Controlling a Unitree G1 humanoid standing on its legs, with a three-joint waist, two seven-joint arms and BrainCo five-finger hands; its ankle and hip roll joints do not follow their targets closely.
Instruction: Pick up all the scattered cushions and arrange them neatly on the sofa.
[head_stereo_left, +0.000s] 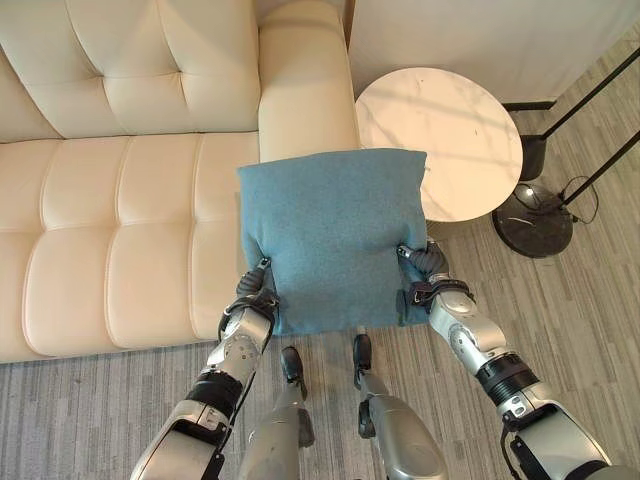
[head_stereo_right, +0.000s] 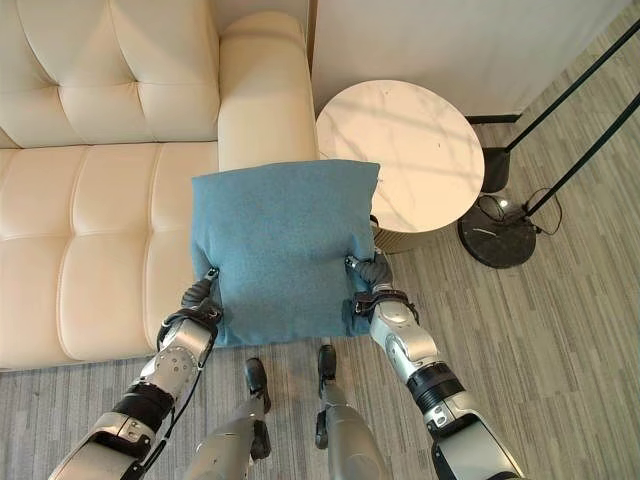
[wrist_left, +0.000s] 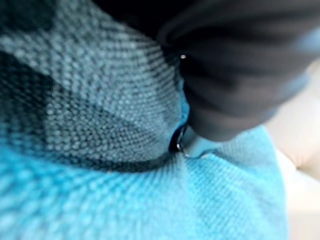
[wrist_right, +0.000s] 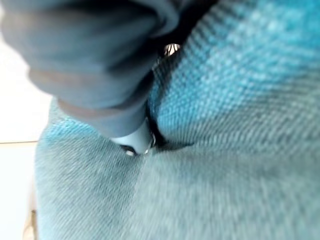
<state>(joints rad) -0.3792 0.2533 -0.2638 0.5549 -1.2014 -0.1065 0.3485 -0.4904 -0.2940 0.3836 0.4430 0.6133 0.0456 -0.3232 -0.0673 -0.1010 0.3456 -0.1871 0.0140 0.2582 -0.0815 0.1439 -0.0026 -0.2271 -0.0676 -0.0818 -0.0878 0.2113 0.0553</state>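
A teal blue square cushion (head_stereo_left: 330, 235) is held up between my two hands, in front of the right end of the cream sofa (head_stereo_left: 120, 220). My left hand (head_stereo_left: 255, 292) presses on its lower left edge. On the lower right edge is my right hand (head_stereo_left: 425, 265). The cushion's far side overlaps the sofa seat and the foot of the armrest (head_stereo_left: 305, 90). In the left wrist view the woven cloth (wrist_left: 100, 190) lies against my left hand's dark cover (wrist_left: 240, 65). In the right wrist view the cloth (wrist_right: 240, 150) lies against my right hand's cover (wrist_right: 90, 60).
A round white marble side table (head_stereo_left: 440, 135) stands right of the armrest, close behind the cushion's right corner. A floor lamp's dark round base (head_stereo_left: 533, 220) and slanted poles sit further right. Grey striped carpet (head_stereo_left: 100, 400) runs along the sofa's front.
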